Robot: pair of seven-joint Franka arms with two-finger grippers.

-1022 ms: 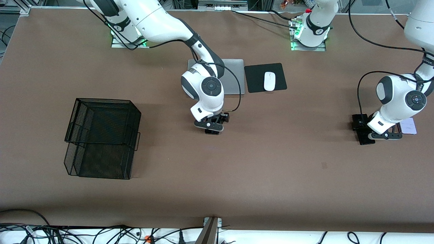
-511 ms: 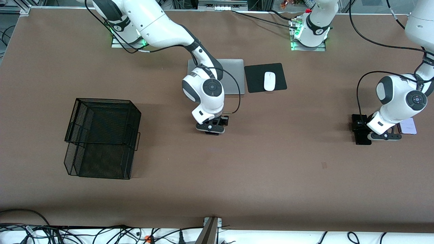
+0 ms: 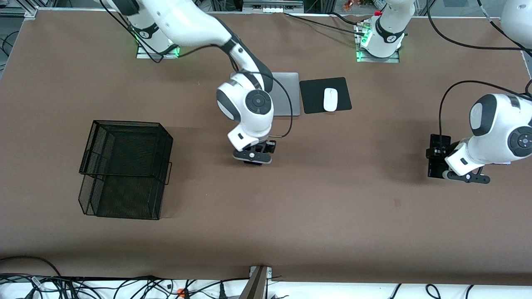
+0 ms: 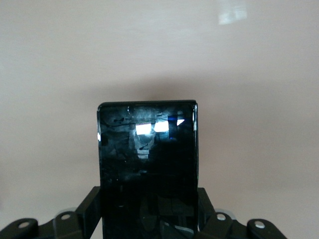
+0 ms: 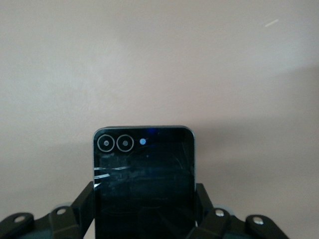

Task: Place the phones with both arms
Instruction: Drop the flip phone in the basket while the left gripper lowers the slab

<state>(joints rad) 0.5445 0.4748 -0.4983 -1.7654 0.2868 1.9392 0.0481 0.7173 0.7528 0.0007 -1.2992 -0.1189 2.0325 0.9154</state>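
My right gripper [image 3: 252,157] is shut on the small squarish black phone [image 5: 144,174], whose two camera rings show in the right wrist view. It holds the phone just above the table's middle, nearer the front camera than the laptop. My left gripper [image 3: 449,172] is shut on the long slim black slab phone [image 3: 435,169] and holds it above the table at the left arm's end. The slab also shows between the fingers [image 4: 89,211] in the left wrist view [image 4: 147,159]. The pale lavender phone is hidden under the left arm's wrist.
A black two-tier wire mesh basket [image 3: 124,166] stands toward the right arm's end. A grey laptop [image 3: 286,93] lies near the bases, with a black mouse pad [image 3: 311,95] and a white mouse [image 3: 330,99] beside it.
The left arm has risen and carried the slab phone a little toward the table's middle, and now covers the lavender phone. The right gripper has lifted and shifted slightly toward the basket with the small black phone.
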